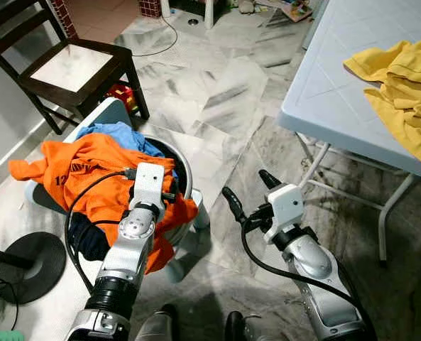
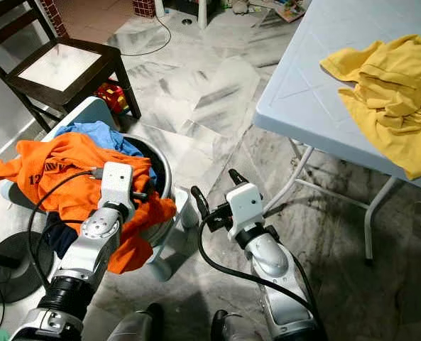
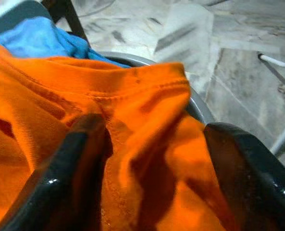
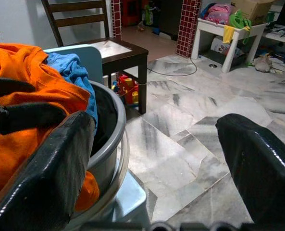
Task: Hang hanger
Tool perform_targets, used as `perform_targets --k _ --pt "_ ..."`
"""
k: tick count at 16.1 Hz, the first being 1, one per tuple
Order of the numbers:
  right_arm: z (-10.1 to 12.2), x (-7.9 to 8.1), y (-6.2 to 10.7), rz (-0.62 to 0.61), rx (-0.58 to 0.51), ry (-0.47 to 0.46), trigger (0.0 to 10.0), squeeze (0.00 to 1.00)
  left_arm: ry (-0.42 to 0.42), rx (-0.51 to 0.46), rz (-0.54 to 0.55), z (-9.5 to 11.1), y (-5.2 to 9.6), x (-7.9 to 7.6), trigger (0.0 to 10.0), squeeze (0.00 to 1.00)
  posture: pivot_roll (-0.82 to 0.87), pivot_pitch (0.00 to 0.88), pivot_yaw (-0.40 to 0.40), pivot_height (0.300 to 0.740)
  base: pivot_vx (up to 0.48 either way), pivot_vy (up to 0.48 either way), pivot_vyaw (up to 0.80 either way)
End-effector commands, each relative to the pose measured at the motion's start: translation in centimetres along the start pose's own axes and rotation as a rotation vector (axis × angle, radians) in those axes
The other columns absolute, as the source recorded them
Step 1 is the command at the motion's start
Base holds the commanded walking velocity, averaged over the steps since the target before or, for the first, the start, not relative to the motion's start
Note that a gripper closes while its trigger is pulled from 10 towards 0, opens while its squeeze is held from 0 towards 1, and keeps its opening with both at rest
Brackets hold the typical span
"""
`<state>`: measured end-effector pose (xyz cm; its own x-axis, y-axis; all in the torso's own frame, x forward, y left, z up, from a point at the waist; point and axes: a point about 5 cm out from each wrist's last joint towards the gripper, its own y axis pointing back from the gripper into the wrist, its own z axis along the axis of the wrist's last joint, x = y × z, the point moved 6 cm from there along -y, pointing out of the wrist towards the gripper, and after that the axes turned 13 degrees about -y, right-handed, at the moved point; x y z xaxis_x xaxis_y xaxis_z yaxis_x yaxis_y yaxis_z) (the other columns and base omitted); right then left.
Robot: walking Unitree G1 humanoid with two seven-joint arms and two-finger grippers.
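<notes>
Honestly no hanger visible; my left gripper (image 3: pixel 147 159), fingers spread, sits on the orange shirt (image 1: pixel 89 170) atop the basket (image 2: pixel 164 177), nearer than my open right gripper (image 1: pixel 247 192) beside it.

**Orange shirt heaped in basket, my left fingers around its fold**

The orange shirt (image 1: pixel 89 170) is crumpled and piled over the grey round basket (image 4: pixel 114 130). It spills over the near rim and hangs down the outside. There is dark print on its left part, too small to read. A stitched hem or collar edge runs across the top of the heap.

My left gripper (image 3: pixel 147 159) sits right at the shirt with its fingers spread, and a raised orange fold lies between them. I can't tell if the pads touch the cloth.

My right gripper (image 1: pixel 247 188) is beside the basket over the floor, fingers apart, with nothing in it.
</notes>
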<state>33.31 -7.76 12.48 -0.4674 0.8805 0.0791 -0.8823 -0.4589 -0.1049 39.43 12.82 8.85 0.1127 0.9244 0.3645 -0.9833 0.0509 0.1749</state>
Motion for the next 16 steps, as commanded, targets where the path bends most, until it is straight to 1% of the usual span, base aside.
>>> perform_targets --k 1,2,3,4,5,6,7,8,9,11,13,16 --pt "-0.4 0.1 0.3 -0.005 0.017 -0.001 10.0 0.00 -0.027 -0.009 0.047 -0.3 0.4 0.9 0.0 0.00 0.03 0.240 -0.022 0.740 0.000 0.000 0.00" --pt "-0.5 0.0 0.4 -0.007 0.017 -0.001 10.0 0.00 -0.042 -0.033 0.080 -0.2 0.8 1.4 0.5 0.00 0.03 0.240 -0.020 0.740 0.000 0.000 0.00" --pt "-0.5 0.0 0.4 -0.009 0.018 0.000 10.0 0.00 -0.056 -0.049 0.112 -0.2 1.2 1.9 1.6 0.00 0.03 0.240 -0.020 0.740 0.000 0.000 0.00" --pt "-0.5 0.0 0.3 -0.010 0.018 0.001 10.0 0.00 -0.064 -0.041 0.140 -0.7 1.7 2.2 3.8 0.00 0.04 0.240 -0.021 0.740 0.000 0.000 0.00" --pt "-0.5 0.0 0.3 -0.011 0.018 0.001 10.0 0.00 -0.064 -0.030 0.150 -1.0 1.8 2.4 3.8 0.00 0.04 0.240 -0.021 0.740 0.000 0.000 0.00" --pt "-0.5 0.1 0.2 -0.008 0.018 0.001 10.0 0.00 -0.037 -0.011 0.134 -1.4 1.6 2.3 1.8 0.00 0.05 0.242 -0.026 0.740 0.000 0.000 0.00" --pt "-0.5 0.1 0.1 -0.005 0.019 0.002 10.0 0.00 -0.031 -0.009 0.129 -1.5 1.5 2.3 1.3 0.00 0.05 0.241 -0.028 0.740 0.000 0.000 0.00" --pt "-0.5 0.1 0.0 -0.002 0.019 0.003 10.0 0.00 -0.030 -0.014 0.118 -1.4 1.5 2.1 0.1 0.00 0.05 0.242 -0.029 0.740 0.000 0.000 0.00" --pt "-0.5 0.1 0.0 -0.002 0.019 0.004 10.0 0.00 -0.027 -0.022 0.116 -1.4 1.5 2.0 0.0 0.00 0.05 0.243 -0.030 0.740 0.000 0.000 0.00" --pt "-0.4 0.0 0.0 -0.006 0.017 0.008 10.0 0.00 -0.040 -0.031 0.145 -1.2 1.8 2.4 0.0 0.00 0.05 0.244 -0.031 0.740 0.000 0.000 0.00" --pt "-0.5 -0.1 0.2 -0.012 0.021 0.010 10.0 0.00 -0.061 -0.057 0.179 -1.2 2.6 3.1 0.0 0.00 0.04 0.243 -0.029 0.740 0.000 0.000 0.00" --pt "-0.5 -0.2 0.2 -0.016 0.020 0.011 10.0 0.00 -0.066 -0.061 0.190 -1.1 2.7 3.5 0.0 0.00 0.04 0.246 -0.026 0.740 0.000 0.000 0.00"
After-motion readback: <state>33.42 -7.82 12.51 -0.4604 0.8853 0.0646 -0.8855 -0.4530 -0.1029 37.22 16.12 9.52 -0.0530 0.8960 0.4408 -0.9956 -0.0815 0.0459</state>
